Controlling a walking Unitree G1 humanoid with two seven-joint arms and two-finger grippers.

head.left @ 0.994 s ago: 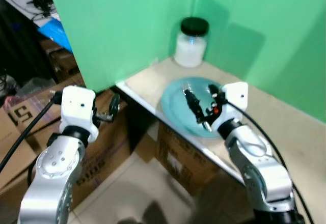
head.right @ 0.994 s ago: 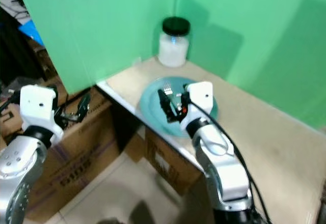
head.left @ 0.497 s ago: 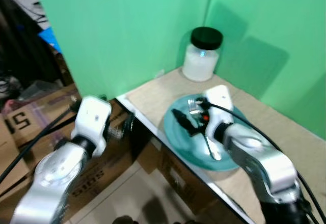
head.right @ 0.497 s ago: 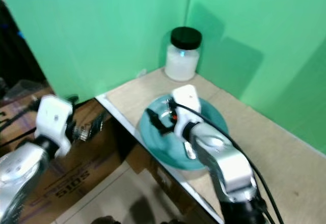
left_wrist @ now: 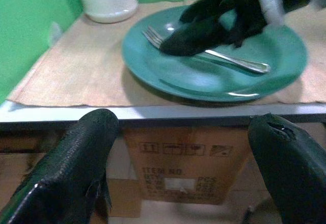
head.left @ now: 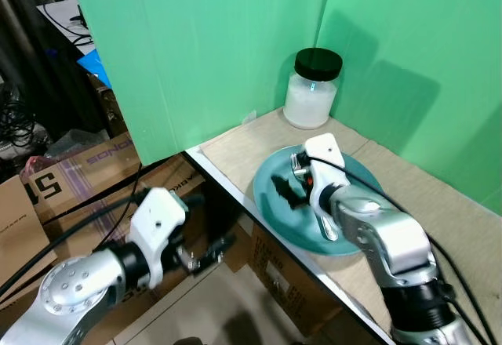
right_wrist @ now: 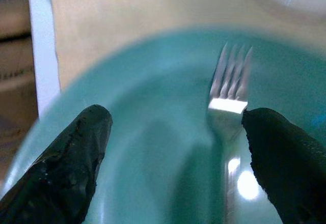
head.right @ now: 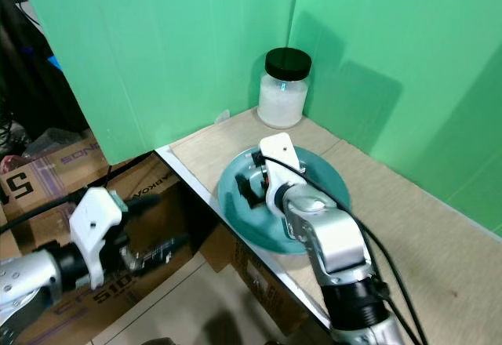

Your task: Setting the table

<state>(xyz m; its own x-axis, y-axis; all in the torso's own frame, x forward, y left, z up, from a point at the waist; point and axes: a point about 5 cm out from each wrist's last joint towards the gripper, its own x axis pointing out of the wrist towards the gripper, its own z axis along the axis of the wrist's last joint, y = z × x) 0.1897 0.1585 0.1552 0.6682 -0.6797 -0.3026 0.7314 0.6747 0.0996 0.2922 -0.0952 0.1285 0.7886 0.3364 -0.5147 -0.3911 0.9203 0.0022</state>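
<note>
item: table-setting station, corner of a tan table walled by green screens. on it, a teal plate near the front edge, with a metal fork lying across its bowl, tines toward a white jar with a black lid that stands in the corner behind the plate. my right gripper hangs low over the plate, fingers spread wide and holding nothing; the fork's tines sit just inside one finger, the handle running back under the wrist. my left gripper is above table height, out in front of the table edge, fingers also spread and empty, looking across at the plate and at the cardboard boxes stacked under and beside the table. step in hand, as i read it: lifting the fork off the plate so it can be laid beside it. next move calls for centring the right fingers over the fork's neck, dropping to the plate surface and closing without skidding the fork on the glaze.
</note>
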